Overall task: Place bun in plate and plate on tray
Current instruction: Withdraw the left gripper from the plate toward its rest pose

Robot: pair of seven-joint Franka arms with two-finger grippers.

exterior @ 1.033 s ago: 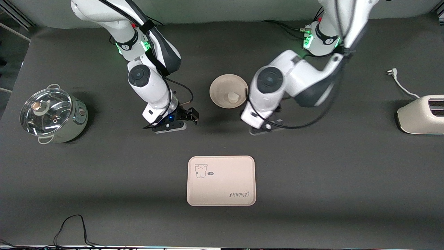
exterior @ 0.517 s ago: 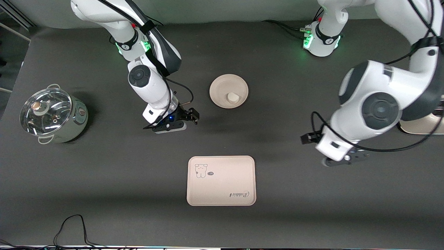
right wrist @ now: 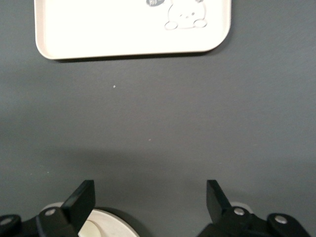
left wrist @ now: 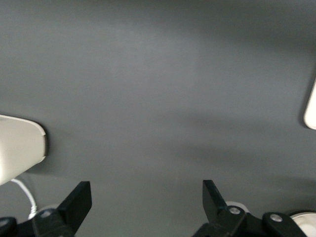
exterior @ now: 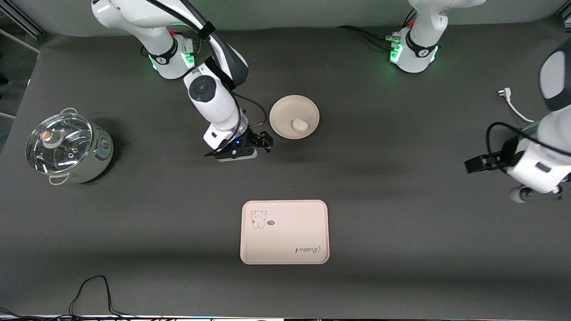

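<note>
Bench (exterior: 401, 267) covered in dark grey cloth, carrying everything. Left arm (exterior: 546, 147) large in the front view at its own end of the bench, wrist swung out over bare cloth; left gripper (left wrist: 145, 205) hangs above the cloth with jaws spread wide and nothing between them, the rounded corner of a white toaster (left wrist: 19, 153) visible at the edge of its wrist view. Right arm (exterior: 214, 98) reaches down from its base toward the bench middle; right gripper (right wrist: 148, 202) hangs well above the cloth just beside the plate, on the side toward the right arm's end, jaws wide apart and holding nothing. Steel pot (exterior: 67, 145) with a glass lid stands well apart at the right arm's end of the bench. Tray (exterior: 285, 243), cream rectangle with rounded corners, bear drawing and "Rabbit" script, lies flat nearer the front camera than the plate and carries nothing; well apart from the plate, bare cloth between them. In the right wrist view the tray's (right wrist: 98, 29) bear-marked edge shows past a stretch of cloth. Plate (exterior: 285, 113), round, cream, raised rim, rests on the bench between the two arm bases; its rim (right wrist: 111, 224) shows between the right jaws in the wrist view. Bun (exterior: 299, 125), small white disc, sits inside the plate, off-centre toward the rim nearest the front camera.
</note>
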